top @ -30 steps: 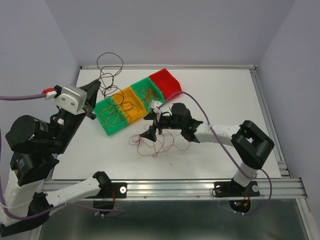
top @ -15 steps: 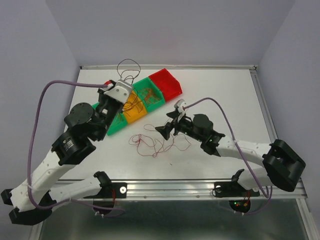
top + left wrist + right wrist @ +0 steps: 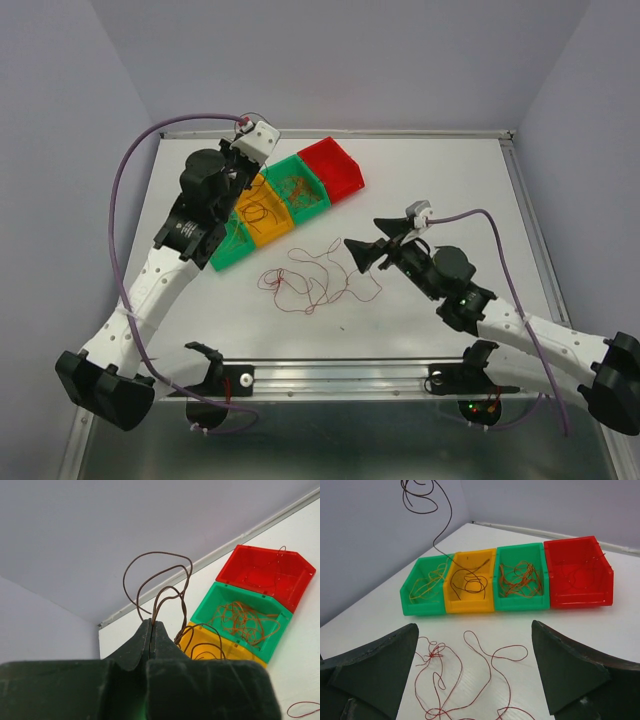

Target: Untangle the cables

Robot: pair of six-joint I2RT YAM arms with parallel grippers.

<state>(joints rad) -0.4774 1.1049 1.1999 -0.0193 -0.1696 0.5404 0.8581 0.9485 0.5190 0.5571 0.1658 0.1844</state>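
four bins [image 3: 520, 605], one brown wire [image 3: 159, 575], one red wire [image 3: 435, 652] lying crosswise
left gripper [image 3: 151, 625] pinches the brown upright; right gripper [image 3: 474, 627] wide

This is a robotics lab test cell: a white table [image 3: 450, 180] is boxed in by bare lilac-grey walls [image 3: 350, 60] behind it and at both sides. An aluminium rail [image 3: 350, 375] along the table's near edge carries two white-and-black robot arms [image 3: 160, 280]. A row of coloured plastic sorting bins [image 3: 470, 605] sits on the table's far left part.
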